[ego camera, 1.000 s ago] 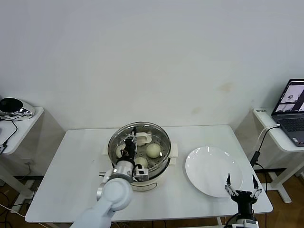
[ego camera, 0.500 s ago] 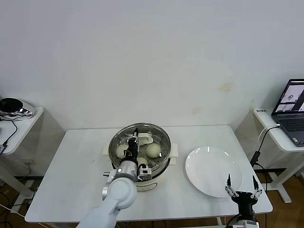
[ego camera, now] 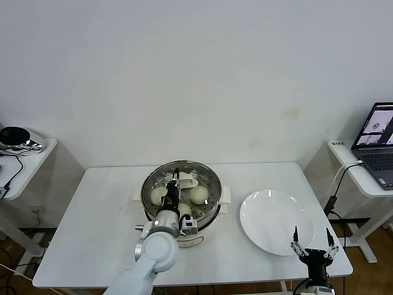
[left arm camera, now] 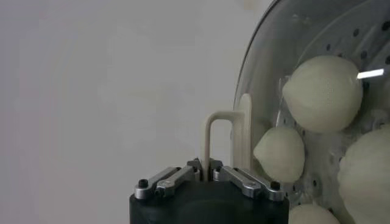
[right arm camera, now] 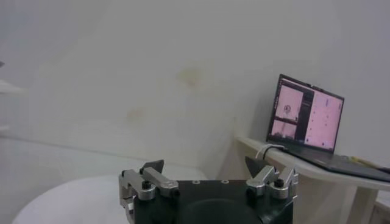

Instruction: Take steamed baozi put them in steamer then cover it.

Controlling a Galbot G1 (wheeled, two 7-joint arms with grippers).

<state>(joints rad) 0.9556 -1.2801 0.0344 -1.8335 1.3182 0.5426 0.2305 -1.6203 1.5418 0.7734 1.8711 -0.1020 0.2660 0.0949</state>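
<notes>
The steamer [ego camera: 209, 212] stands mid-table on its cream pot base. The cover [ego camera: 206, 175], a clear glass lid, lies over the steamer; whether it rests fully on the rim I cannot tell. My left gripper [ego camera: 174, 186] is shut on the cover's cream handle [left arm camera: 222, 137], which runs up from between the jaws [left arm camera: 206, 172]. Under the glass [left arm camera: 256, 61] lie several baozi [left arm camera: 323, 93] [left arm camera: 280, 153]; from the head camera, baozi [ego camera: 198, 195] [ego camera: 159, 195] show through it. My right gripper [ego camera: 314, 241] hangs open and empty at the table's front right, its fingers [right arm camera: 152, 168] spread wide.
A large white plate [ego camera: 270, 215] lies right of the steamer, just beyond the right gripper, its rim [right arm camera: 67, 198] in the right wrist view. A laptop [ego camera: 377, 132] sits on a side table at right, a black and silver appliance [ego camera: 18, 138] at left.
The left arm has shifted a little right and forward, bringing the cover squarer over the steamer. The right arm has not moved.
</notes>
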